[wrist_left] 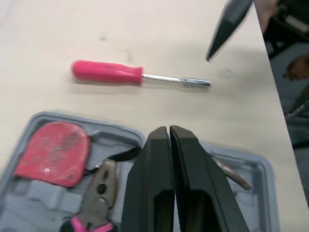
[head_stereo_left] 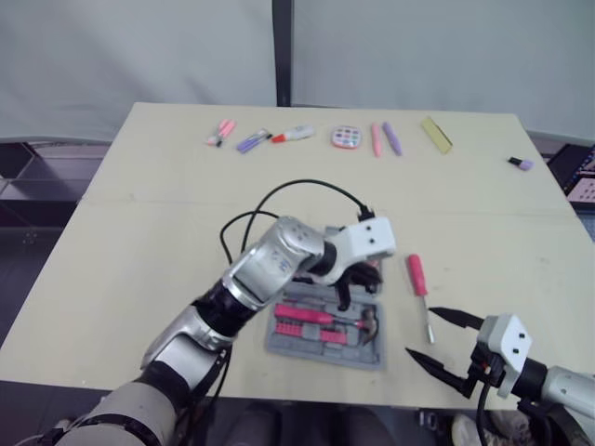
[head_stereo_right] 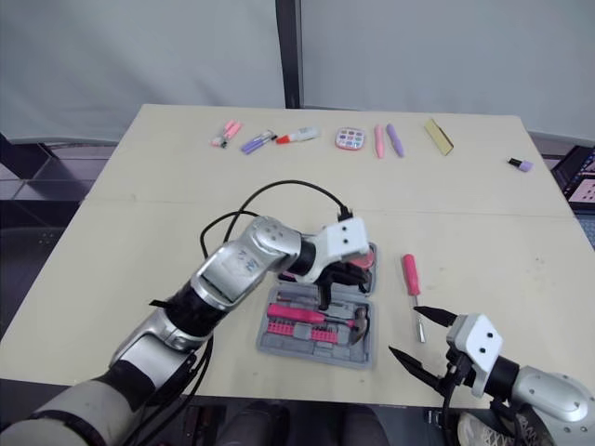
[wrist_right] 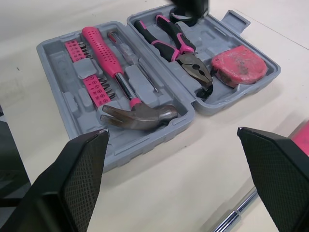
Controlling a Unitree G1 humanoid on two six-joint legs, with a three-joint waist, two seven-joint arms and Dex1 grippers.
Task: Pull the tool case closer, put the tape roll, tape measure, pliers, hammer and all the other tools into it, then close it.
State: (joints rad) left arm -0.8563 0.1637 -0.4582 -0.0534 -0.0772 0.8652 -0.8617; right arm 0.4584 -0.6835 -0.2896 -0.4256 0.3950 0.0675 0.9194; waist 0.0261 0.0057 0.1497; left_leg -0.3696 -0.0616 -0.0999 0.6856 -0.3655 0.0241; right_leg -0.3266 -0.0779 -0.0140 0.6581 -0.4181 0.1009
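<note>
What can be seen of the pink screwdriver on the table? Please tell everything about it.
The screwdriver has a pink handle, plastic by its look, and a thin bare metal shaft with a thicker tip. It lies flat on the pale table, outside the open grey tool case, on the robot's right of it, handle away from the robot. Nothing touches it; the open right gripper is near its tip, apart from it.
</note>
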